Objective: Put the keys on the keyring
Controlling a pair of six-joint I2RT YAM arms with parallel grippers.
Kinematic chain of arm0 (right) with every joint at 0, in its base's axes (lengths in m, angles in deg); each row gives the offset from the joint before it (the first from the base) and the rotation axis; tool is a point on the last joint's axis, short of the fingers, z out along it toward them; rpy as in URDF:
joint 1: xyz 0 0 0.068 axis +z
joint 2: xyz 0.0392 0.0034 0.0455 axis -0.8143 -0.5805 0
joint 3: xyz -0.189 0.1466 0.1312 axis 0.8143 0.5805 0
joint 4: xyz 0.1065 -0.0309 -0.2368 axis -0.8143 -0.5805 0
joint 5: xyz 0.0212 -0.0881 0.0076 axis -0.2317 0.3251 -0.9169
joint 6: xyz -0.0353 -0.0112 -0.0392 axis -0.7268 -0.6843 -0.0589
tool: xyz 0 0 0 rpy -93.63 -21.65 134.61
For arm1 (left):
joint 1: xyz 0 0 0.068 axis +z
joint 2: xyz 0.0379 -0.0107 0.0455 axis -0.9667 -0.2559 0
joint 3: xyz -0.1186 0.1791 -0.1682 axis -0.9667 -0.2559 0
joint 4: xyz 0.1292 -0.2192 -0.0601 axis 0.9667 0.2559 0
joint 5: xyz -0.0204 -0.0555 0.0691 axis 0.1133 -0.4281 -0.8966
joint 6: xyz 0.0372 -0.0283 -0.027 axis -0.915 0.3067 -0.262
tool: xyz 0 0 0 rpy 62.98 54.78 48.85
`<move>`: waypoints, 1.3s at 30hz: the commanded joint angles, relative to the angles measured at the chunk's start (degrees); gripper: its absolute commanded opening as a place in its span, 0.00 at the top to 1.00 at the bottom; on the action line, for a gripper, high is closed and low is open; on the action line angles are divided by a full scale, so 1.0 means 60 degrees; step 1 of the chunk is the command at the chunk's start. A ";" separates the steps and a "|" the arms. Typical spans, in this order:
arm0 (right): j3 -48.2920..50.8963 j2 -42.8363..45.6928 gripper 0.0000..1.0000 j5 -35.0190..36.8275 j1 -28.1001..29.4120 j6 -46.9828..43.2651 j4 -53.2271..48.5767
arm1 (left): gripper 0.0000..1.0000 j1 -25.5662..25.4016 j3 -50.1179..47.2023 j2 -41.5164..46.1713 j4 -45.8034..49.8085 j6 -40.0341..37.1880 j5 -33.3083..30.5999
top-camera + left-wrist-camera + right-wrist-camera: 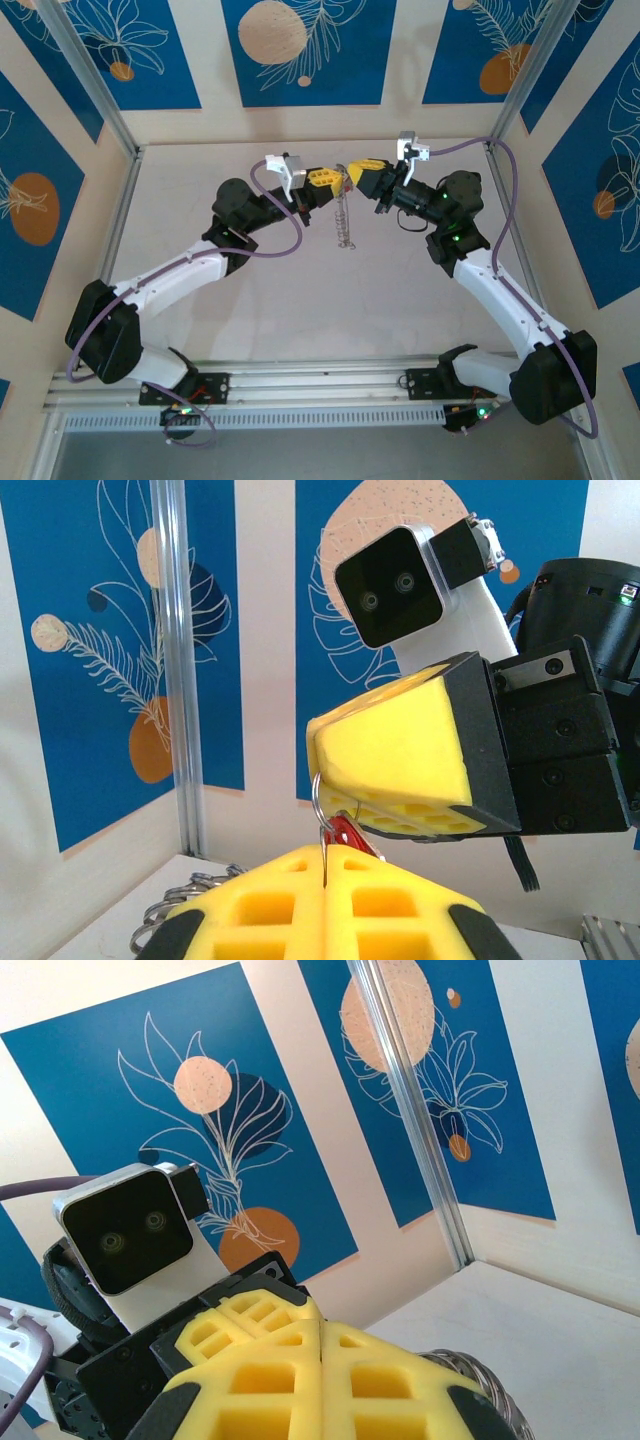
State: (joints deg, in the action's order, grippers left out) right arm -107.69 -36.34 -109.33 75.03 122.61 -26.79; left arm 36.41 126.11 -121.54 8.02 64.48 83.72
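Fingers of my left gripper (325, 853) are pressed together, pinching the red key (345, 832) at their tips. Just beyond, against that key, my right gripper (320, 1325) is clamped too; what it grips I cannot tell. The keyring chain (344, 222) hangs below where both sets of fingertips meet.

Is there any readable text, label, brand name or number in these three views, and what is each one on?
None can be read.
The blue wall panels carry only leaf and circle drawings.
A tiny pale mark by the green light on the right arm's black housing is too blurred to read.
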 commanded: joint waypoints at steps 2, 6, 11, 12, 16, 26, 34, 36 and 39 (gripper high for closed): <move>0.0211 0.0107 1.00 0.0179 -0.0067 -0.0137 -0.0009 | 1.00 -0.0123 0.0440 0.0006 -0.0773 0.0108 0.0173; 0.0338 0.0123 1.00 0.0194 -0.0129 -0.0079 -0.0038 | 1.00 -0.0126 0.0453 -0.0009 -0.0818 0.0124 0.0165; 0.0492 0.0124 1.00 0.0261 -0.0204 0.0011 -0.0002 | 1.00 -0.0146 0.0425 0.0007 -0.0855 0.0129 0.0185; 0.0506 0.0130 1.00 0.0262 -0.0239 0.0026 0.0017 | 1.00 -0.0134 0.0424 0.0013 -0.0859 0.0134 0.0186; 0.0521 0.0141 1.00 0.0270 -0.0354 0.0069 0.0020 | 1.00 -0.0141 0.0387 0.0032 -0.0891 0.0128 0.0187; 0.0650 0.0052 1.00 -0.0093 -0.0487 0.0442 0.0179 | 1.00 -0.0138 0.0360 -0.0048 -0.1352 0.0457 0.0103; 0.0866 -0.0058 1.00 -0.0315 -0.0501 0.0957 0.0487 | 1.00 -0.0142 0.0282 -0.0257 -0.2026 0.1008 -0.0128; 0.0917 -0.0054 0.97 -0.0307 -0.0506 0.1063 0.0500 | 1.00 -0.0137 0.0305 -0.0312 -0.2088 0.1096 -0.0135; 0.1045 0.0022 0.72 -0.0315 -0.0664 0.1358 0.0640 | 1.00 -0.0139 0.0265 -0.0400 -0.2257 0.1323 -0.0182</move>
State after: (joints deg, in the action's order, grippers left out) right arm -102.82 -36.34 -111.52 72.10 128.62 -23.64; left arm 36.37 126.13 -124.18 2.01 70.10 83.24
